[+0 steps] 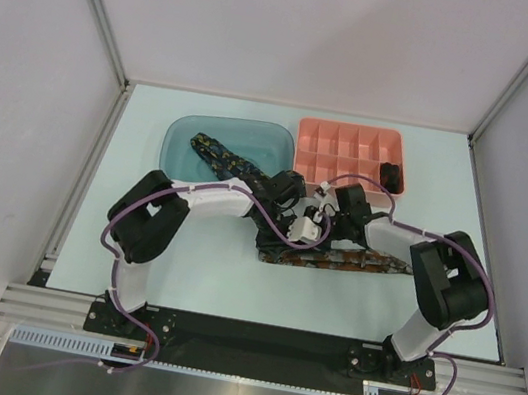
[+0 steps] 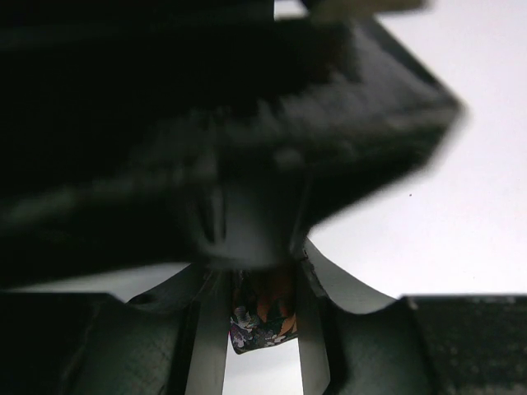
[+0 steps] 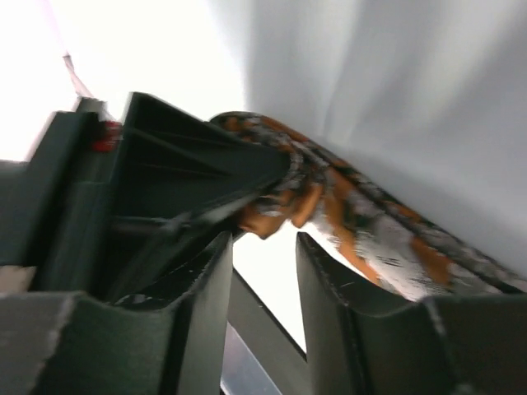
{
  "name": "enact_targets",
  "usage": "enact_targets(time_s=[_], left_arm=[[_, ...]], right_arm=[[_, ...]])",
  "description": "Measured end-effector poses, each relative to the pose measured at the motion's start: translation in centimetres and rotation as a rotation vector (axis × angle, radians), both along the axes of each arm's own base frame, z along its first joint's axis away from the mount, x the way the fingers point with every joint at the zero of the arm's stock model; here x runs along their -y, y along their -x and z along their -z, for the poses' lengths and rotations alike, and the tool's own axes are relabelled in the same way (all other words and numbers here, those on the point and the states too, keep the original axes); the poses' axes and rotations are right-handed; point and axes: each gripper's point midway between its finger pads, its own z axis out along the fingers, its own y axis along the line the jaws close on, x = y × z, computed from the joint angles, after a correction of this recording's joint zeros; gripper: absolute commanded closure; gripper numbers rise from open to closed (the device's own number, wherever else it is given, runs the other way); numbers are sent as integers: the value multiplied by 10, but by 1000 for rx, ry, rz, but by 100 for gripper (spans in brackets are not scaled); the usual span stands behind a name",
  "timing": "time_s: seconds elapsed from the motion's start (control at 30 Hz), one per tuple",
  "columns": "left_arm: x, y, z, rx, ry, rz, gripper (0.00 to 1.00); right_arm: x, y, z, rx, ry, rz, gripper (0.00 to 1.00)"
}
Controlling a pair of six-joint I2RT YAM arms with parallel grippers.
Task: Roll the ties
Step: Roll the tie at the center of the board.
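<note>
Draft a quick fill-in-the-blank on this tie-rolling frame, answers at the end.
1. The orange-flecked tie lies stretched on the ____.
2. The navy tie lies in the ____ bin.
3. The pink divider tray holds ____ rolled bundle.
4. The claw pinching a fold of the orange-flecked tie is the ____ one.
Answers: table; blue; one; left.

Top view evenly lit, sharp; faint shadows on the tabletop (image 1: 219,286). Left wrist view mostly dark, badly blurred. Right wrist view: tie (image 3: 370,230) soft, glare upper left.
</note>
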Motion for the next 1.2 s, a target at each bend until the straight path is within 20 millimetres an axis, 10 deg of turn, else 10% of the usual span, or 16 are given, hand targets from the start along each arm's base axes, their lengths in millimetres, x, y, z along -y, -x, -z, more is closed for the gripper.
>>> enact_targets(time_s=[0.37, 0.53, 0.77, 1.2], left_arm=[[-2, -1, 2, 2, -13, -4, 60], [-2, -2, 2, 10, -16, -4, 52], [-6, -4, 4, 4, -10, -23, 26], [-19, -14, -14, 8, 59, -122, 14]], right_arm=[[-14, 1, 14, -57, -44, 0, 62], [-19, 0, 18, -92, -68, 9, 100], [-11, -2, 24, -99, -46, 18, 100], [6, -3, 32, -73, 23, -15, 100]])
